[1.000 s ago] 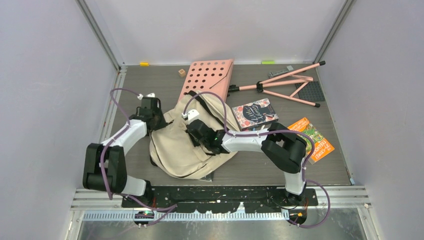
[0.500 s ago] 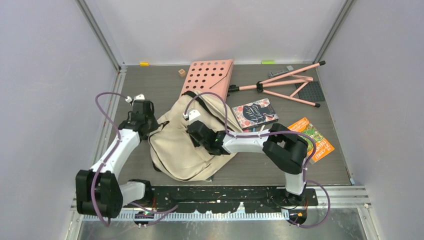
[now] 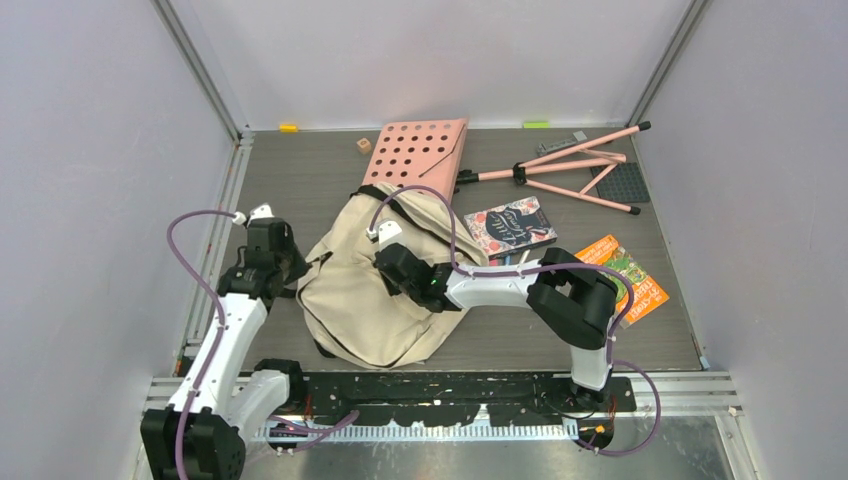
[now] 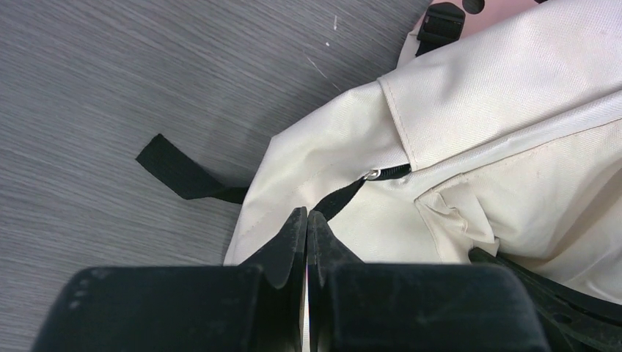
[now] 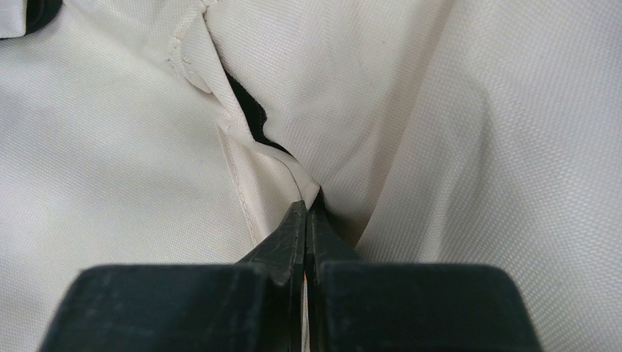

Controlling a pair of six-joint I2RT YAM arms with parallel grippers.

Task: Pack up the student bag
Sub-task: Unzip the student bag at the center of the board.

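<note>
The student bag [image 3: 360, 300], a cream backpack with black straps, lies on the table between my arms. My left gripper [image 3: 292, 268] is at the bag's left edge. In the left wrist view it [image 4: 306, 214] is shut on the black zipper pull [image 4: 345, 196], which leads to the metal slider [image 4: 374, 174]. My right gripper [image 3: 383, 258] rests on top of the bag. In the right wrist view it [image 5: 306, 205] is shut on a fold of the bag's cream fabric [image 5: 293, 165] beside a dark gap in the seam. The bag's inside is hidden.
A pink perforated board [image 3: 415, 152] lies behind the bag, with a pink folding stand [image 3: 570, 168] and a black plate [image 3: 625, 182] at the back right. A floral book [image 3: 510, 228] and an orange book [image 3: 625, 278] lie right of the bag. A small wooden cube [image 3: 363, 145] sits at the back.
My left arm has swung left and toward the near edge. The bag has hardly moved. The right gripper has stayed on the bag.
</note>
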